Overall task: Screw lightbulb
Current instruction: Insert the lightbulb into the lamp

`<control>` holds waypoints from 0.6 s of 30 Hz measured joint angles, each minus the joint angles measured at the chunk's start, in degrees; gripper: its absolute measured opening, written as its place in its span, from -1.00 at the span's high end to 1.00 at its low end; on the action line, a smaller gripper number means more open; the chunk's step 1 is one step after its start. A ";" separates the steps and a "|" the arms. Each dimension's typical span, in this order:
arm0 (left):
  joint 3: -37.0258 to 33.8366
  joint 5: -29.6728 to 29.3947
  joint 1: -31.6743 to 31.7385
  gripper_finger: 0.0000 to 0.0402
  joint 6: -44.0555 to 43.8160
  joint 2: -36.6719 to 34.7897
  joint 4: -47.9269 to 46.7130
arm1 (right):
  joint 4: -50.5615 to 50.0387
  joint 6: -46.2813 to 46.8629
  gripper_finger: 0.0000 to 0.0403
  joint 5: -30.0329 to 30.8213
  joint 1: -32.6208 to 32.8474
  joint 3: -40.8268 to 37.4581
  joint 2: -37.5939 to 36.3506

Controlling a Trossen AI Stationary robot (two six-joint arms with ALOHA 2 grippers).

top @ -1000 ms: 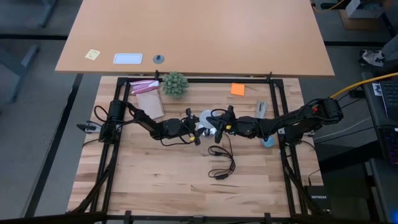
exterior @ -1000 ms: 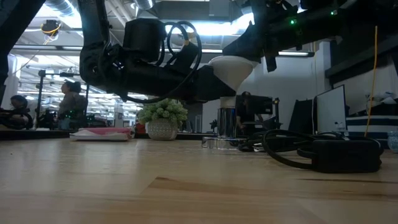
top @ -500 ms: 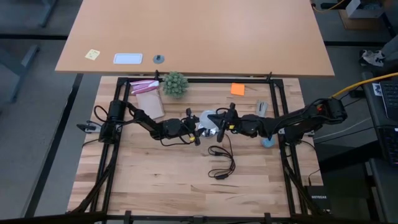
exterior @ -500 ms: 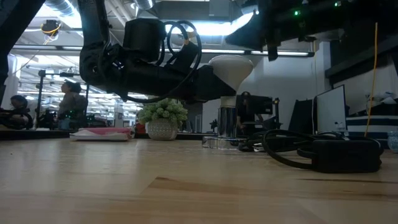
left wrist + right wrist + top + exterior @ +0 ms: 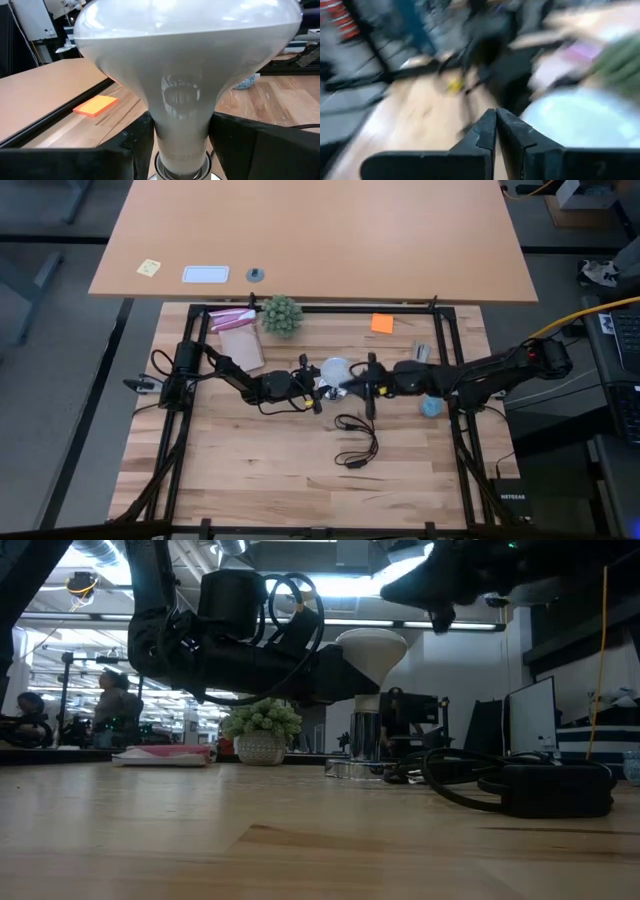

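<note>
The white lightbulb (image 5: 372, 648) stands upright, dome up, with its narrow base in the silvery socket (image 5: 364, 738) on a round disc (image 5: 352, 770) at mid table. My left gripper (image 5: 318, 387) reaches in level from the table's left and is shut on the bulb (image 5: 185, 65). My right gripper (image 5: 402, 585), fingers shut (image 5: 495, 122), hangs above and to the right of the dome and touches nothing. In the high view it (image 5: 347, 385) lies just right of the bulb (image 5: 335, 369). My left gripper pinches the bulb's narrow neck (image 5: 182, 125) between its two fingers (image 5: 136, 145), just above the screw base. The fingers come in level from the table's left, one on each side of the neck. The bulb stays upright with its base in the socket.
A black cord with a switch box (image 5: 355, 445) trails from the socket toward the near edge. A small green plant (image 5: 281, 313), a pink packet (image 5: 232, 320) and an orange note (image 5: 381, 323) lie at the back. A light-blue object (image 5: 430, 407) sits by the right rail.
My right gripper has risen off the top of the bulb's dome, drawn back toward the table's right edge and tipped nearer to level, its fingers staying shut. The bulb and my left gripper have kept still.
</note>
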 joint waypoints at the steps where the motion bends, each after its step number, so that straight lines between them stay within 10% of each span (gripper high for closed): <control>1: 0.00 0.00 0.00 0.21 0.00 0.00 0.00 | -2.53 1.72 0.88 -2.71 0.00 0.02 0.00; 18: 0.00 -0.02 0.00 0.21 0.57 0.00 0.09 | -22.11 12.87 0.88 -2.18 -0.07 0.02 14.80</control>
